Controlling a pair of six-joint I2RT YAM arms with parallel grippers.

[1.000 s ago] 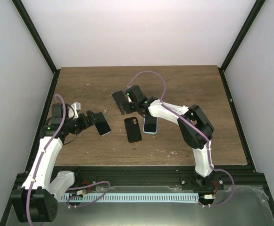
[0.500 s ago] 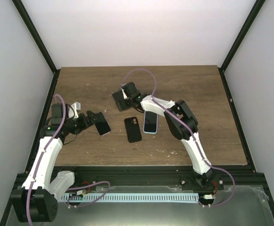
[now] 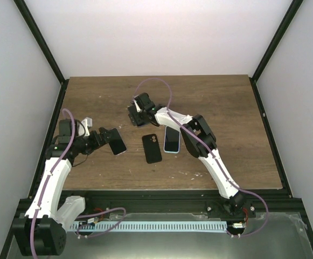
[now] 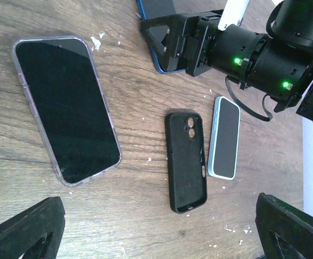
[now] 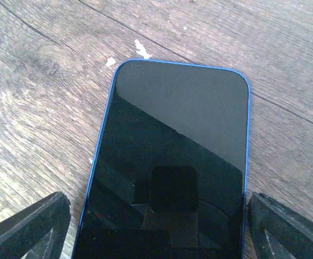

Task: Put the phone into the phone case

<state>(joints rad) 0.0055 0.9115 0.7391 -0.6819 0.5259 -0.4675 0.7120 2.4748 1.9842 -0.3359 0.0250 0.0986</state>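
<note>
Jaws wide on both sides; the case (image 3: 152,148) lies flat on its own.
Well left of the case, my left gripper (image 3: 112,140) hangs spread over a clear-cased phone (image 4: 67,108). Just beyond the case's far-left corner, my right gripper (image 5: 156,208) stands apart, one finger on each side of the blue phone (image 5: 172,124), which lies screen up. A pale phone (image 3: 171,139) lies just right of the case.

We log colours | table (image 3: 226,108): brown wood grain, white flecks | phone case (image 4: 186,162): matte black | pale-blue phone (image 4: 224,137) right of it: black screen | far blue-rimmed phone (image 5: 169,178): black glass | left clear-cased phone (image 4: 64,108): faint purple edge, black screen
</note>
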